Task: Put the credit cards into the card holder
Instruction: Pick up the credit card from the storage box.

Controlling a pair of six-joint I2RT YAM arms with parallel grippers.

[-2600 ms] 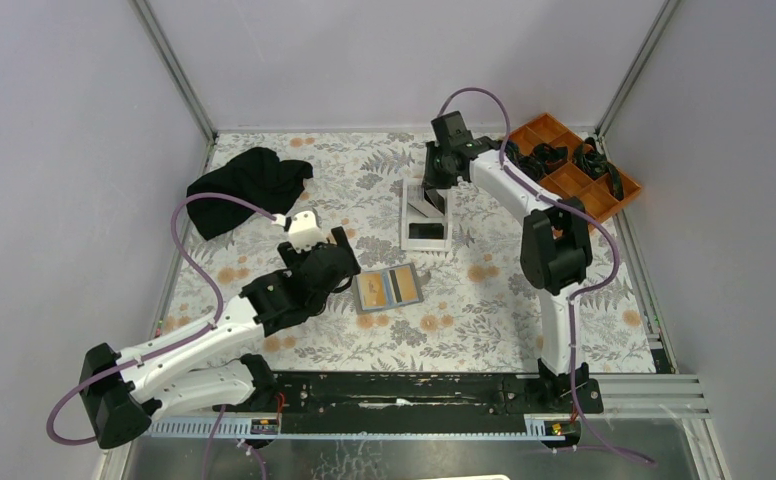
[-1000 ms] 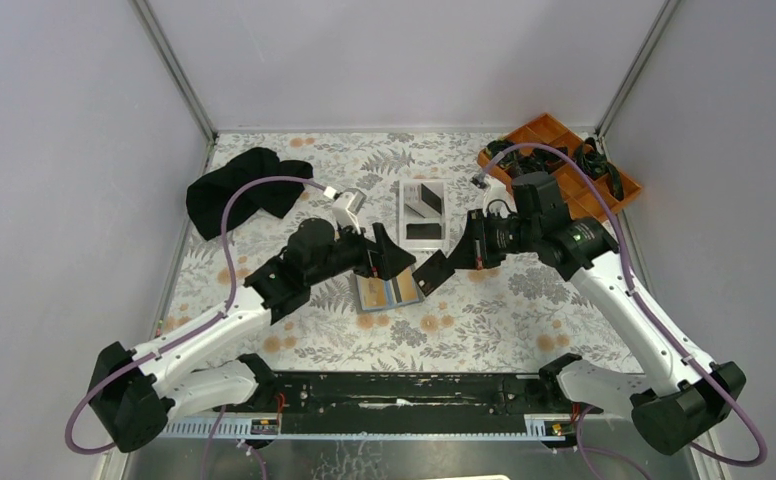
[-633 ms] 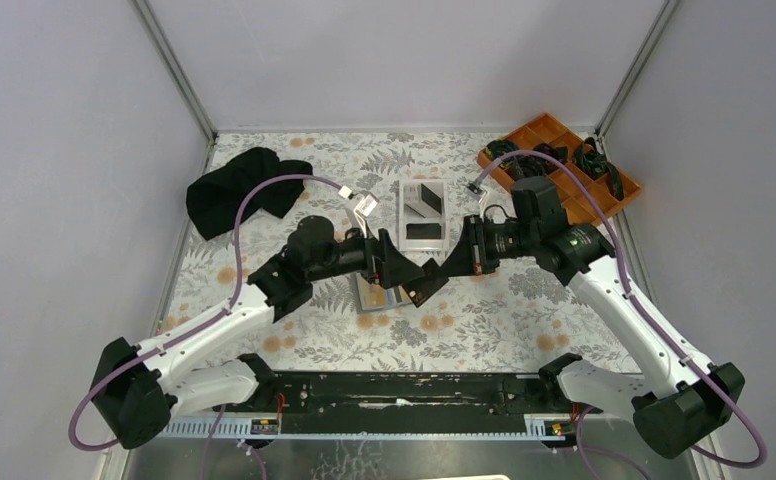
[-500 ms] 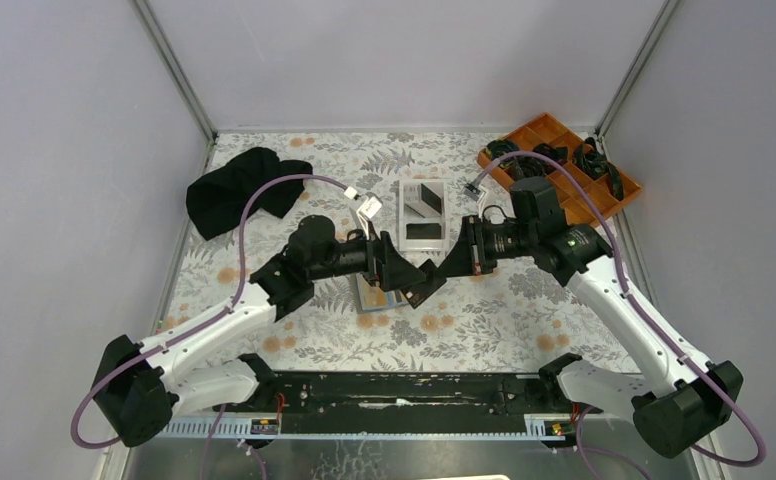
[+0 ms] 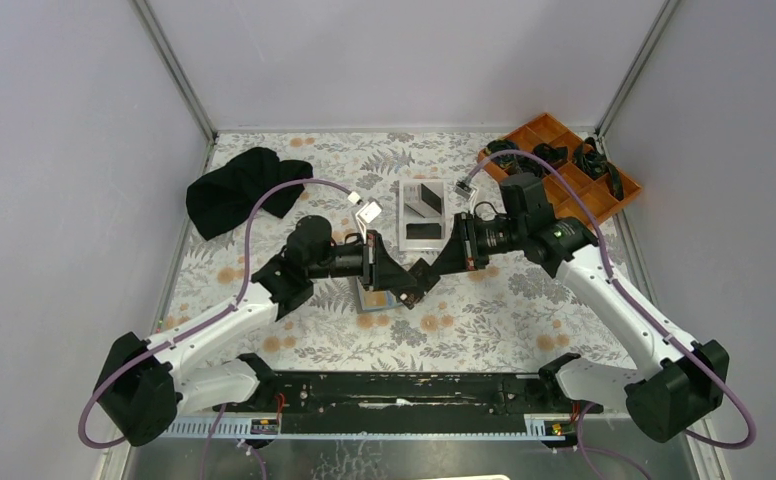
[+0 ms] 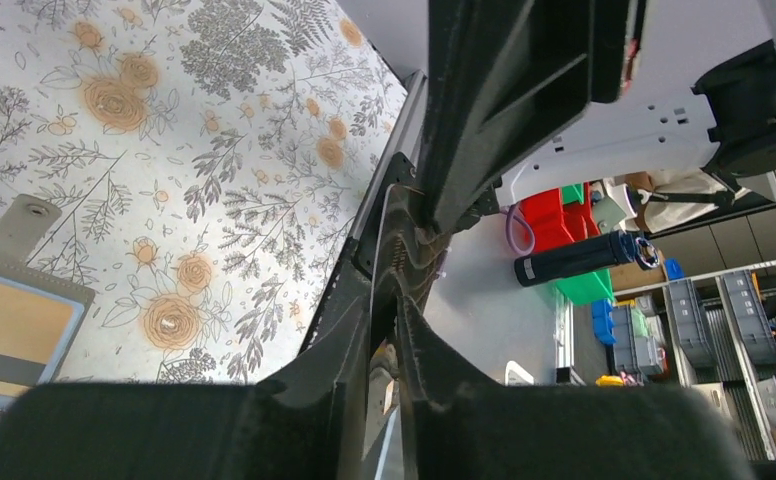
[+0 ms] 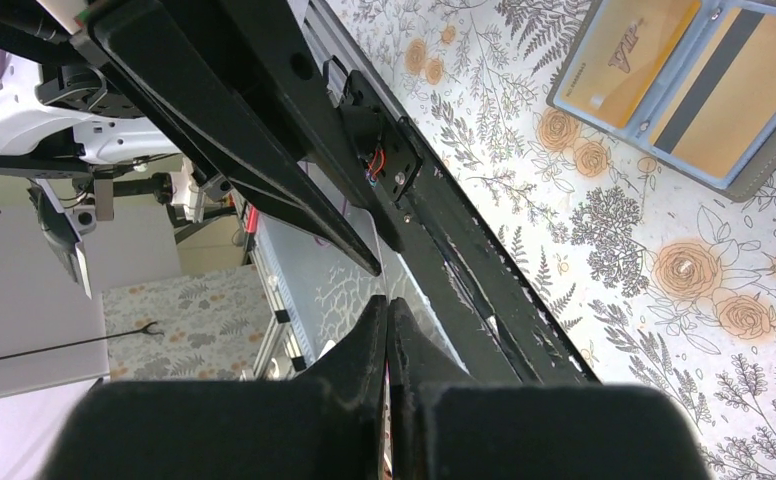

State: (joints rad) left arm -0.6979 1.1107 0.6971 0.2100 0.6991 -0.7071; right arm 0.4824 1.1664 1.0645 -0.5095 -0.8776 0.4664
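L arm (image 5: 219, 325) & R arm (image 5: 614, 300): white links, blk joints + bases, purple cables (image 5: 304, 183).

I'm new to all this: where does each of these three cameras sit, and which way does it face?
Top external: fixed above and behind the arms, looking down at the table; both whole arms show, left claw and right claw close together over the card holder.
Left wrist: on the left arm, facing past its own fingers toward the right claw.
Right wrist: on the right arm, facing past its own fingers toward the left claw.
Shared: every view catches the card holder.
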